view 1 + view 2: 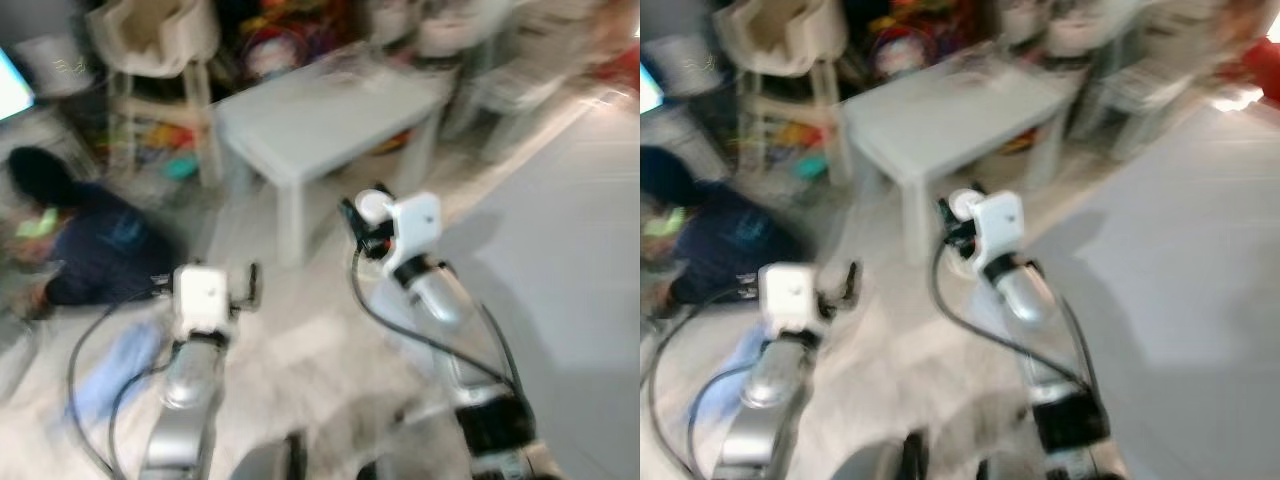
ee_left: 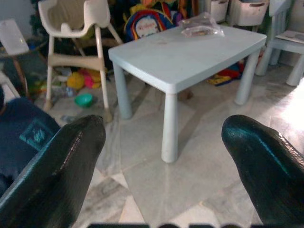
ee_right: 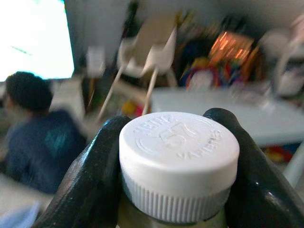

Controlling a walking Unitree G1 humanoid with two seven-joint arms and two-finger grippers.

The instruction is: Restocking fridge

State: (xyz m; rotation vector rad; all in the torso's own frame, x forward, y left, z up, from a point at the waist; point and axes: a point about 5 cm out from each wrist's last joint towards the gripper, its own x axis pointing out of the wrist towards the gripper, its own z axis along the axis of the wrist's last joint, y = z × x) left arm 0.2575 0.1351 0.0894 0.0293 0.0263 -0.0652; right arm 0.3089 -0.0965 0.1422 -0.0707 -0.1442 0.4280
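Bottle (image 3: 178, 161), white ribbed cap up, sat pinched between the two fingers of my right gripper (image 3: 175, 171), which had closed on its neck just under the cap; contents not visible, only a pale band below the ribs. Right arm was held forward and raised, near the corner of the low white table (image 2: 190, 57). Left gripper (image 2: 166, 161) hung lower with fingers spread wide, nothing between them. Head views were blurred, so detail was poor. No fridge was in sight, so the carry was not finished. A person (image 1: 90, 240) in dark blue sat on the floor to my left, beside a high chair (image 2: 76, 28) and toys. Risks judged: grip was on the neck only, so a jolt while walking could let the bottle swing or slip; the table leg and the person lay close to my path.
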